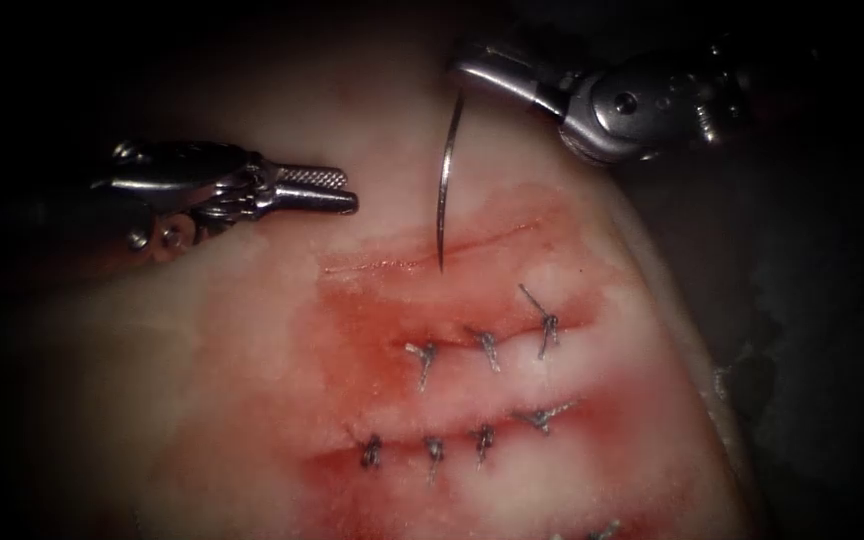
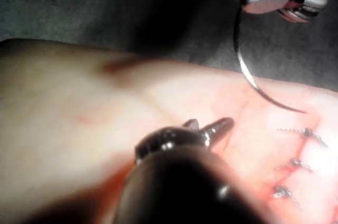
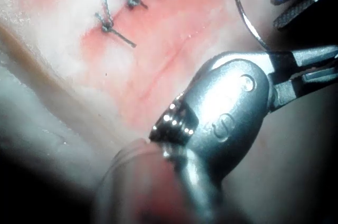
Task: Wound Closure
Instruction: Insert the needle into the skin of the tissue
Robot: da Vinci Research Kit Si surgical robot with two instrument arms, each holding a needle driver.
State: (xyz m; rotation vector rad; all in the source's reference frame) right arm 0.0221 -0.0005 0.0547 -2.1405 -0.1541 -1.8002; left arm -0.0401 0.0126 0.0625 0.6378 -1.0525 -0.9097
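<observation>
The right tool (image 1: 467, 72) pinches the needle (image 1: 444, 185) at its blunt end; its tip hovers above the tissue (image 1: 152, 400). The left tool (image 1: 337, 190) holds nothing, jaws slightly parted.

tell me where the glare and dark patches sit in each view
Endoscope view: light pools on the tissue, borders dark; glare on the right tool, shut on the needle near its tail, tip in the air above the tissue, not entered; left tool open, empty. Left wrist view: background dark. Right wrist view: hot glare on the right tool's wrist.
</observation>
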